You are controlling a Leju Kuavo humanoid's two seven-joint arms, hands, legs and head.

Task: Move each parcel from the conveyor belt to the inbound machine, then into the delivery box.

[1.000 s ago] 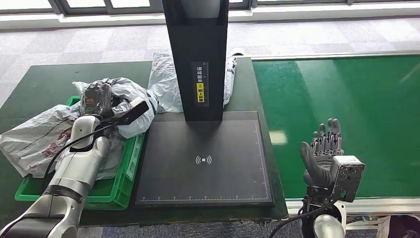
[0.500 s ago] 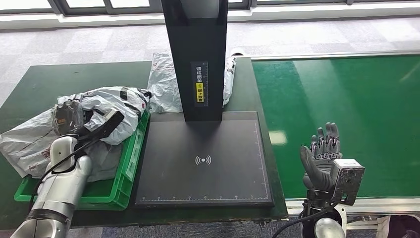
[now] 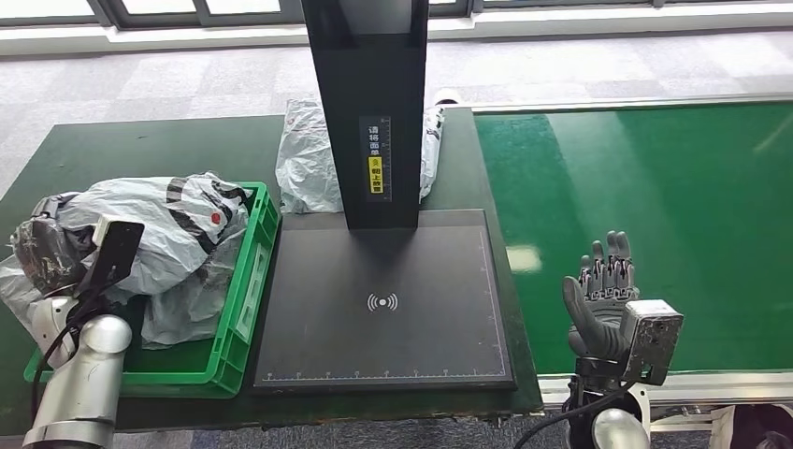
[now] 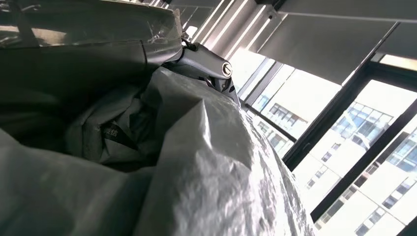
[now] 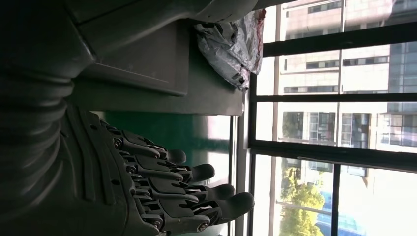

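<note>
At nine o'clock of the head view, left hand (image 3: 45, 254) at the outer edge of the green crate (image 3: 245, 297), wrapped in crinkled grey plastic; whether gripping or just letting go of the grey parcel (image 3: 164, 234) cannot be told, since the bag hides the fingers in both the head view and the left wrist view. Parcel lying across the crate's far half, piled on other bags, spilling over the rim toward the table edge. At the centre, black scanner pad (image 3: 383, 304) with its white signal mark, nothing on it; black upright post (image 3: 369, 103) rising at twelve o'clock. Behind the post, another grey bag (image 3: 304, 164) lying on the dark table (image 3: 112, 154). At three o'clock, green conveyor belt (image 3: 655, 215), no parcel showing on it. At five o'clock, right hand (image 3: 603, 299) raised over the belt's near edge, fingers apart and straight, holding nothing.

Judged from how things lie: this parcel looks past the scanning stage and at or in the crate, so its delivery seems all but finished, pending release. Remaining work: the bag behind the post, if it counts, and whatever arrives on the belt.
</note>
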